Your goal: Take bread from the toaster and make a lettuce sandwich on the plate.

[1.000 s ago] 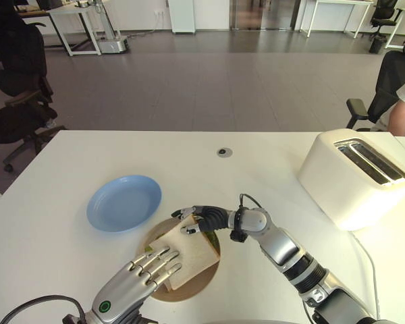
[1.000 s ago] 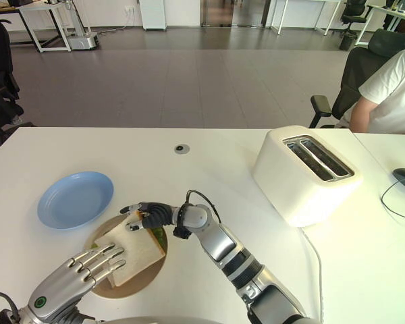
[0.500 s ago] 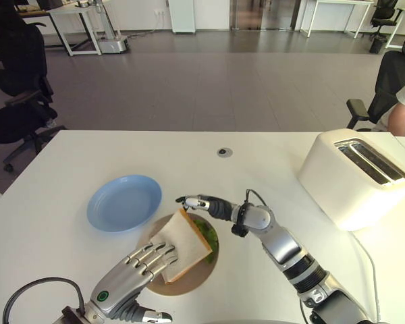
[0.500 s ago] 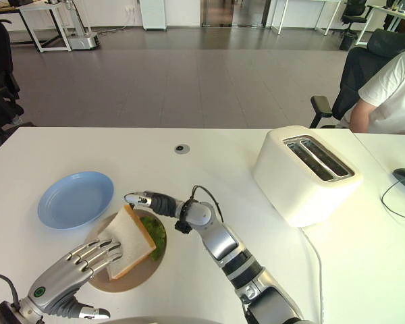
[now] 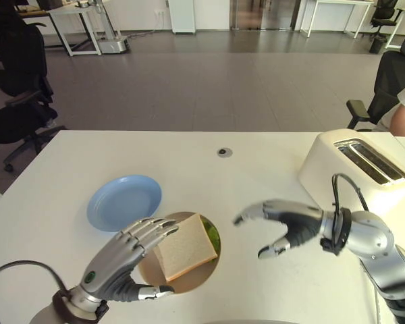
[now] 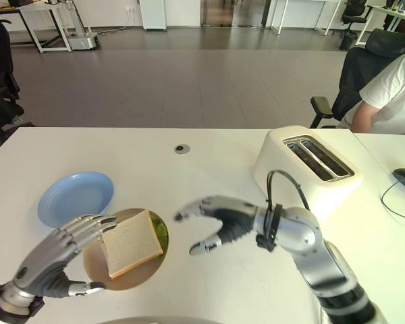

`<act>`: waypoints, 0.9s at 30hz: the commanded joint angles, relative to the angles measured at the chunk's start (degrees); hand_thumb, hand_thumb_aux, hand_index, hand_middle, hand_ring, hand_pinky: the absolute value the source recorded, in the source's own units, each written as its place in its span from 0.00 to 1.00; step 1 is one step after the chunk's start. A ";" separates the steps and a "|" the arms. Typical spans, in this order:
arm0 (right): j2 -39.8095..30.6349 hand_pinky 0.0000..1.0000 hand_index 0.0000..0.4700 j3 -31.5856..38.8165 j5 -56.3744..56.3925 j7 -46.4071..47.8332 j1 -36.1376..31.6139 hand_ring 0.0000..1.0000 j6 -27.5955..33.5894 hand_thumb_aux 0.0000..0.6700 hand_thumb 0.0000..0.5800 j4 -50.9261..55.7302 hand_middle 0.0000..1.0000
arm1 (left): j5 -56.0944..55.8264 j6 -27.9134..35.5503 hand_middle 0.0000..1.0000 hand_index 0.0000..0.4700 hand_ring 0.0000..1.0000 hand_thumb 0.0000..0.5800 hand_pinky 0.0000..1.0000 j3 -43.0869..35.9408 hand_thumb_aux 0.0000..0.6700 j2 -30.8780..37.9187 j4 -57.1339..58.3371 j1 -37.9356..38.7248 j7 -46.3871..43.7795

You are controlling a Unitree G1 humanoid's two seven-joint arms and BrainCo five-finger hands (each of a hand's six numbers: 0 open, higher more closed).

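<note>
Brown plate (image 5: 200,278) bears bread (image 5: 184,247) over green lettuce (image 5: 214,235)

Stereo cam on the head, two eyes side by side, both aimed fwd and down at the desk (image 5: 209,145). Close in: near desk edge cut off at frame bottom, far edge abt mid-frame, room floor (image 5: 209,81) beyond. Nearly the whole scene shared, w/ slight sideways shift btwn views: toaster (image 5: 344,179) close to the right border in left eye view, further in from it in right eye view; blue plate (image 5: 121,202) likewise further left there. Left robot hand (image 5: 125,256) and right robot hand (image 5: 287,226) low in frame, v. near the lens.
</note>
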 commanded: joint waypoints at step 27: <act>12.09 0.99 1.00 13.46 -23.43 -14.87 -3.34 0.99 -2.65 1.00 1.00 25.18 0.99 | 31.82 -3.09 1.00 1.00 1.00 1.00 1.00 -23.05 1.00 6.37 34.42 -30.17 -2.08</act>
